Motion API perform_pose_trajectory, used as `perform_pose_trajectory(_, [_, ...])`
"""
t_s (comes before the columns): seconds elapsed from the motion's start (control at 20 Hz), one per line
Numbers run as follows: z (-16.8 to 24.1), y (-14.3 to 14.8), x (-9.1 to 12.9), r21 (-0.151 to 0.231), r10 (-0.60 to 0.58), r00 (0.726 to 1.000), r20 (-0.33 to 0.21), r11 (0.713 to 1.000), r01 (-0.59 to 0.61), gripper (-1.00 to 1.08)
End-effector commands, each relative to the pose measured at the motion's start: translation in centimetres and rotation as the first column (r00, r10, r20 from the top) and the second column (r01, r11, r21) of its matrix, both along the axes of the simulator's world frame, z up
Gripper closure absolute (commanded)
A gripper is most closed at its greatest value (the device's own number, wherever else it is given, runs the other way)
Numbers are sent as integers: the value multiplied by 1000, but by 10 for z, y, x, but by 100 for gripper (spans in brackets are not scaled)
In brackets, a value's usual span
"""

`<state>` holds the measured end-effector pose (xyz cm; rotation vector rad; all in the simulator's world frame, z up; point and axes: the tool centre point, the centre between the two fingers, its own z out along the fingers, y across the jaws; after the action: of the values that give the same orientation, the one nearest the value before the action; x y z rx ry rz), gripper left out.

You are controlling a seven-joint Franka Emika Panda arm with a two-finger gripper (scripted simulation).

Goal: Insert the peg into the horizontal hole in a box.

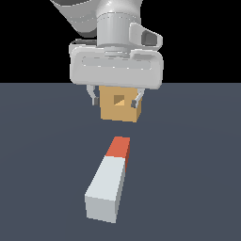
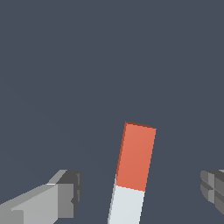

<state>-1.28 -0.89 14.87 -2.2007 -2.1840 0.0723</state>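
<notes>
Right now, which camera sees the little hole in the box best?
The exterior view. It shows the hole as a small dark square on the tan box face behind the open jaws. The wrist view shows only the peg, no box or hole.

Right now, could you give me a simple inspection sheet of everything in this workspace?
Surface: flat dark grey-blue floor.
Job's things: peg lying flat, its orange-red end pointing toward the box; the hole faces the exterior camera, unfilled.
Clutter: nothing seen.
End effector: end effector raised, open, holding nothing; in the wrist view the fingers straddle the peg's orange end.
Cables: nothing seen.
Surroundings: black background.
</notes>
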Motion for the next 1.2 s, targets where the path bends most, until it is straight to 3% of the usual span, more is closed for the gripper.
perform_pose_trajectory(0.0, [0,0,0,0,0,1000,0,1000,0,-92])
perform_pose_trajectory(0.4, [-13,-22,-1,-1,-31,999,11,1000,31,-92])
perform_pose_trajectory(0.85, [-57,-91,-6,-1,-130,990,46,992,130,-92])
perform_pose_trajectory(1.15, [-75,-119,-9,1,-170,984,61,985,170,-92])
